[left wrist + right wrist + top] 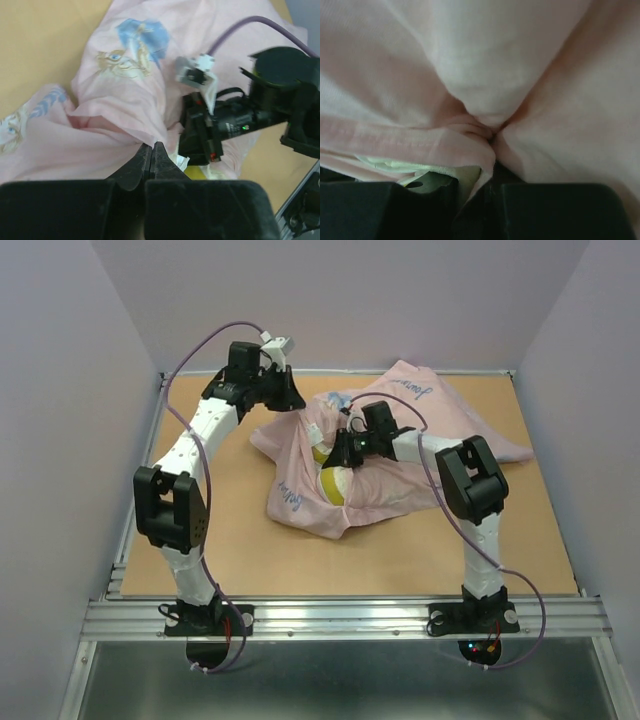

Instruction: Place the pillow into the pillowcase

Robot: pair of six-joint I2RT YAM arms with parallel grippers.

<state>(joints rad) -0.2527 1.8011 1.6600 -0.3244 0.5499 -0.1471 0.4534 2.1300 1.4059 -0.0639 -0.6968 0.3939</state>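
The left gripper (152, 152) and right gripper (487, 167) each clenched the thin pale-pink fabric pillowcase (420, 400), best drawn evenly over the thick cream-white yellow-banded pillow (332, 485)

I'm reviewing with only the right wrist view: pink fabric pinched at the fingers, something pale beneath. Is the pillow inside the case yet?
Observer: It is mostly hidden. The top view shows only a cream and yellow patch of the pillow at the opening of the pillowcase.
Operator: And the other arm?
Observer: Its wrist view shows the left gripper shut on a fold of the pink fabric.
Operator: Where is that against mine?
Observer: From above, it holds a raised fold near the case's opening. The right gripper is nearer, at the opening beside the pillow.
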